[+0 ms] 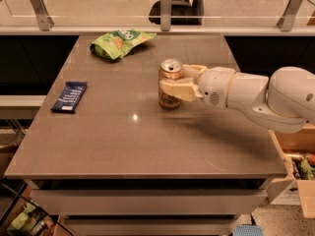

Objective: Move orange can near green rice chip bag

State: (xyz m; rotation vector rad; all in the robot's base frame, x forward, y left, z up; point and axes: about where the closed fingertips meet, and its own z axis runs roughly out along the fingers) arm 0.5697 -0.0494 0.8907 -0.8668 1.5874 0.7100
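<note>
Reaching in from the right edge of the frame, the robot's white arm (pixel 256 90) held its gripper (pixel 176 78) around the orange can (pixel 170 100) just above the centre of the picture. One pale finger (pixel 178 88) lay pressed across the can's front and the other sat behind it, a grasp closed on the can's upper half. The can stood upright with its base apparently on the grey table (pixel 147 146), its silver top showing above the finger.

The hold sat high on the can's body, which would likely keep the can from tipping when lifted and keep the fingers off the tabletop. The side-on approach suited a tall, narrow, rigid thing that would not crush under a firm squeeze.

The green rice chip bag (pixel 119 42) lay flat at the upper left of the frame, near the table's far edge and well apart from the can, so the carry appeared not yet begun. The path between them — up and to the left — looked bare. A dark blue wrapped bar (pixel 69 96) lay at the left of the frame, off that line and unlikely to interfere. A soft bag could shift if nudged, so setting the can down just beside it, not against it, seemed the safer finish.
</note>
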